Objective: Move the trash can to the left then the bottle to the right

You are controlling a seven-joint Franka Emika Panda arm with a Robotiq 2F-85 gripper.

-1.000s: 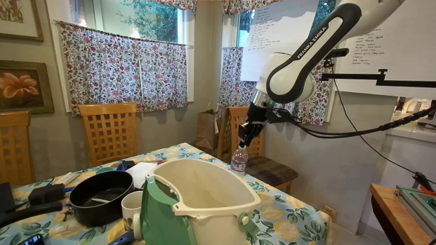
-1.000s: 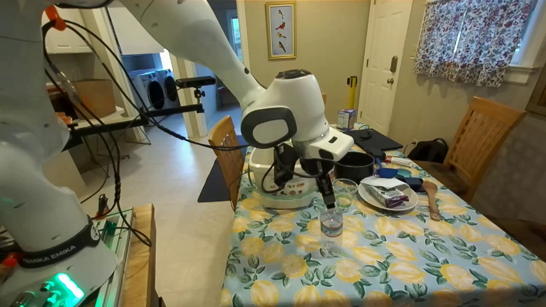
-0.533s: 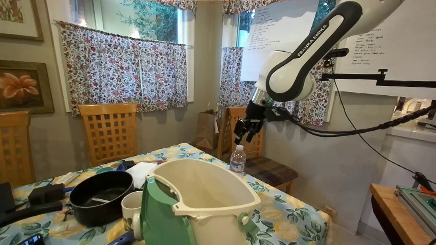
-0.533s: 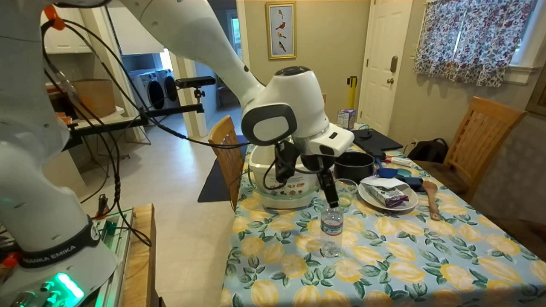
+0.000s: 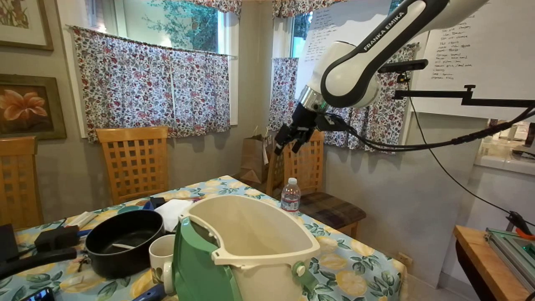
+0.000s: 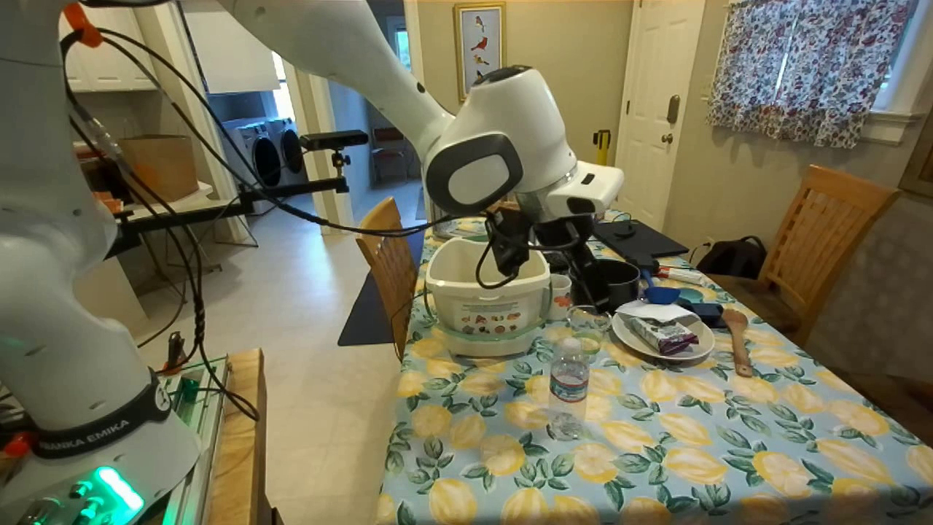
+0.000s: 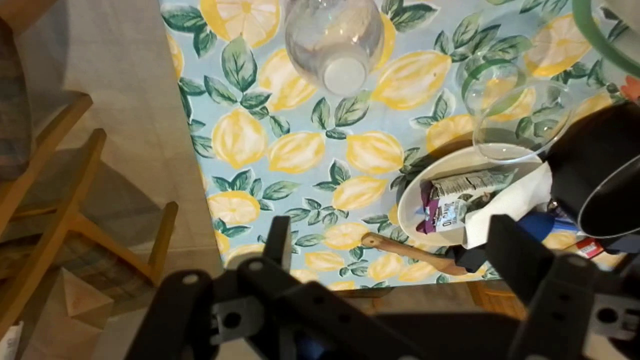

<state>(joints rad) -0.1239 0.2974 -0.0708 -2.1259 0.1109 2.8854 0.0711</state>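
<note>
The trash can (image 5: 267, 271), a big cream-white bin with a green panel, stands upright on the flowered tablecloth in both exterior views. A clear bottle (image 6: 568, 383) with a pale cap and a label band is upright on the cloth, apart from the bin. From above, the wrist view has the bottle (image 7: 332, 35) at its top edge. My gripper (image 5: 287, 149) hangs in the air above the bottle, clear of its cap. In the wrist view the fingers of the gripper (image 7: 391, 222) are spread wide, and nothing is held between them.
Near the bin are a black pan (image 5: 125, 246), a white mug (image 5: 161, 255) and a clear cup (image 6: 589, 328). A plate (image 6: 627, 344) carries a wrapped packet, with a wooden spoon (image 6: 738, 343) beside it. A chair (image 5: 330, 209) stands behind the table edge.
The gripper was at the bottle's cap a second ago; its fingers have since spread and let go. It has risen away, and the bottle stays standing on the cloth.
</note>
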